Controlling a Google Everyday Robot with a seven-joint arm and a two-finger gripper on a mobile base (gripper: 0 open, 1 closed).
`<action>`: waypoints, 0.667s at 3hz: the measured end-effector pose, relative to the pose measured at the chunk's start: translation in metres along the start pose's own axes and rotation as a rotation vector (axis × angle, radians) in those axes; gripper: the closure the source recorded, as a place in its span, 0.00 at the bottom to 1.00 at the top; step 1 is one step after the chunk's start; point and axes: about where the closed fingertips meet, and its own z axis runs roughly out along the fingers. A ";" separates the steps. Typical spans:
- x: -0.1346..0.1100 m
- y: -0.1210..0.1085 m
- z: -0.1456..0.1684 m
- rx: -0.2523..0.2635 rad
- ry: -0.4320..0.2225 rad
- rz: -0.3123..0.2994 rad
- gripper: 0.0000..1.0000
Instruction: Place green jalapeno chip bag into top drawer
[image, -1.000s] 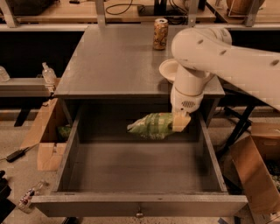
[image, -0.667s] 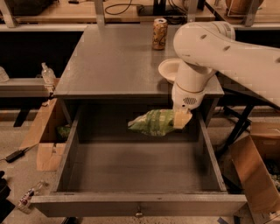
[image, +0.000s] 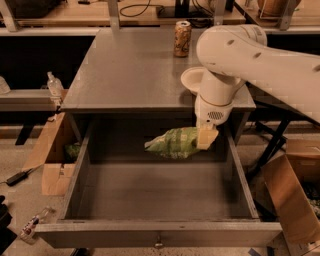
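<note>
Green jalapeno chip bag (image: 172, 143) hangs at the opening gripper (image: 206, 138) over the top drawer (image: 155, 235) — placing seems underway. Next, probably: finish the release.

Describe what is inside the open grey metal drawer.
A crinkly green chip bag hangs over the rear of the grey metal drawer, the tan claw opening at one end. The rear floor and back wall behind them are covered.

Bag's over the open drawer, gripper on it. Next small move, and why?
Probably finish letting go. The gripper is opening at the right end of the chip bag, which hangs over the rear of the open drawer, between its side walls and apparently above its floor. Opening further should let the bag drop into the drawer.
</note>
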 end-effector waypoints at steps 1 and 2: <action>0.000 0.001 0.000 0.000 0.000 0.000 0.11; 0.000 0.001 0.000 0.001 0.000 -0.001 0.00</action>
